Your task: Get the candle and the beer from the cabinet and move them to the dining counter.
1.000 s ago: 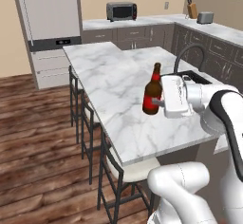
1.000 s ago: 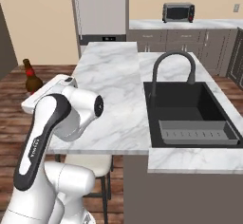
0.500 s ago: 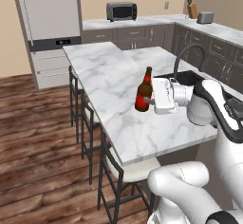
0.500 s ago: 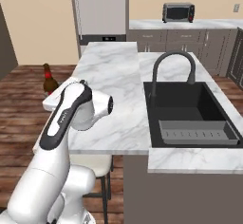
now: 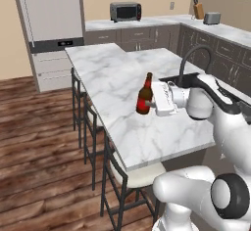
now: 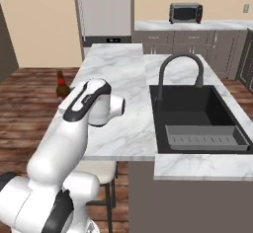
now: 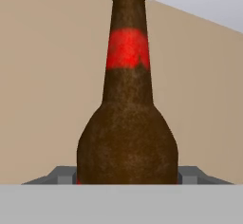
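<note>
Our pincer (image 5: 149,103) reaches out level over the dining worktop (image 5: 112,83), and we have it pinched on the beer (image 5: 144,95), one finger on each side of the bottle's lower body. In the hand view the beer (image 7: 127,109) stands straight up between the two finger pads (image 7: 61,174), its red neck band facing us. From the left base view the bottle is upright over the middle of the marble slab, between the stool edge on the left and the black sink (image 5: 184,78) on the right; we cannot tell whether its base touches the marble. In the right base view the beer (image 6: 62,85) peeks out to the left of our arm, past the worktop's (image 6: 123,69) left edge as seen from there. Stools (image 5: 135,176) line the near left side.
</note>
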Robot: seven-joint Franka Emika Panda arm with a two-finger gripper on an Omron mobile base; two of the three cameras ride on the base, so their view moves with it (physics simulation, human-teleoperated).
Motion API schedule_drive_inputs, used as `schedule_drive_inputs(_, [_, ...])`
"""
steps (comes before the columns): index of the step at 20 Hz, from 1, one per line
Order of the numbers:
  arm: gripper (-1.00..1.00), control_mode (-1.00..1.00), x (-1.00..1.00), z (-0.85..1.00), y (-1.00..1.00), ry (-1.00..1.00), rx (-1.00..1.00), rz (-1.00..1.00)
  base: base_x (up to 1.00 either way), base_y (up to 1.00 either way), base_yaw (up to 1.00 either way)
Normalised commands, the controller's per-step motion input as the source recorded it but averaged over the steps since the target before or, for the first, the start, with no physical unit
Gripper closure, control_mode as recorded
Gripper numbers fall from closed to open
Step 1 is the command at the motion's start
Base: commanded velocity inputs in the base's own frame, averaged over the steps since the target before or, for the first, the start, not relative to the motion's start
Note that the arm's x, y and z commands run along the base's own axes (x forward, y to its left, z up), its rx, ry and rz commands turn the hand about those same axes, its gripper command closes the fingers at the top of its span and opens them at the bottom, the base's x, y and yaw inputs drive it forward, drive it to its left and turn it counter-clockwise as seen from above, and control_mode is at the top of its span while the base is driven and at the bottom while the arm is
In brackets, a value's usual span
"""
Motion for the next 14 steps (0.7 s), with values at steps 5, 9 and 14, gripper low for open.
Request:
schedule_drive_inputs(5, [1.0, -1.0, 0.37, -0.34, 0.0, 0.0, 0.0, 0.02, 0.0, 0.0, 0.0])
schedule_drive_inputs(9, [1.0, -1.0, 0.31, -0.37, 0.0, -0.01, 0.0, 0.04, 0.0, 0.0, 0.0])
schedule_drive_inputs(14, [1.0, -1.0, 0.24, -0.27, 0.0, -0.03, 0.0, 0.02, 0.0, 0.0, 0.0])
